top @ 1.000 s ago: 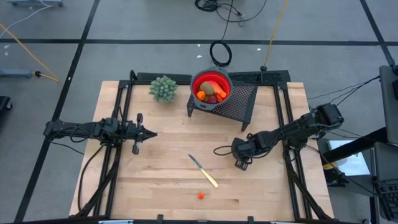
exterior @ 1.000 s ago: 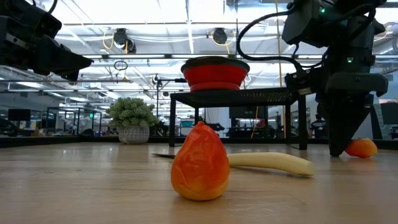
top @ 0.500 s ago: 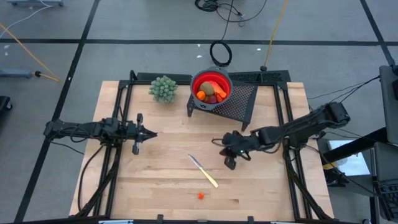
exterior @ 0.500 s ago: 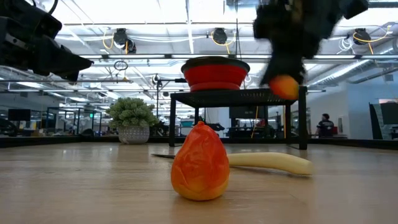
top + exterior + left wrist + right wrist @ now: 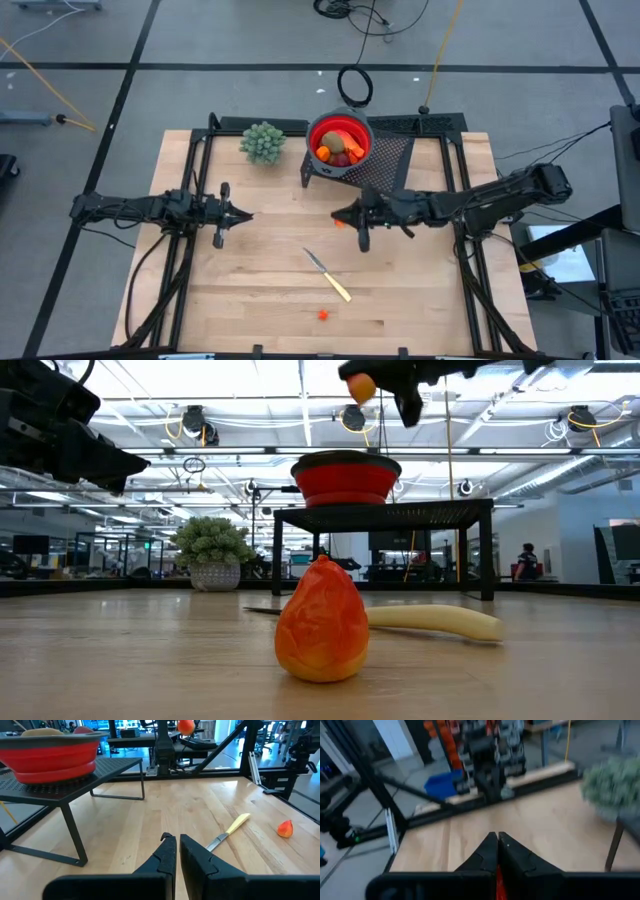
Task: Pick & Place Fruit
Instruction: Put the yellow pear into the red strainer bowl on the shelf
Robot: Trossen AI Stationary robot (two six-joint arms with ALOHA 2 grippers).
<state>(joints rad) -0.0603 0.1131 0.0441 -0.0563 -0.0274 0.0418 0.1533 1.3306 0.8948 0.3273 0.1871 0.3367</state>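
Observation:
My right gripper [image 5: 341,216] is shut on a small round orange fruit piece [image 5: 360,387], high above the table and in front of the black mesh stand [image 5: 388,165]. On the stand sits the red bowl [image 5: 339,140], with several fruit pieces [image 5: 335,150] inside. An orange-red fruit [image 5: 321,620] stands on its base near the table's front edge. My left gripper [image 5: 173,844] waits shut at the table's left side, holding nothing. My right gripper pinches the small orange piece [image 5: 358,390] between its two fingers, at their free ends. The fingers lie about level and point toward the table's left. The piece is lifted clear, higher than the bowl's rim in the low view.
A slim knife with a pale handle [image 5: 328,275] lies on the table between the grippers and the front edge. A small potted plant [image 5: 263,142] stands at the back, left of the stand. Bare wood lies between the two grippers.
My right gripper has risen from the table with the orange piece, lifting it clear. It has gone toward the table's left and far edges, nearer the stand, and has tipped from pointing down to about level.

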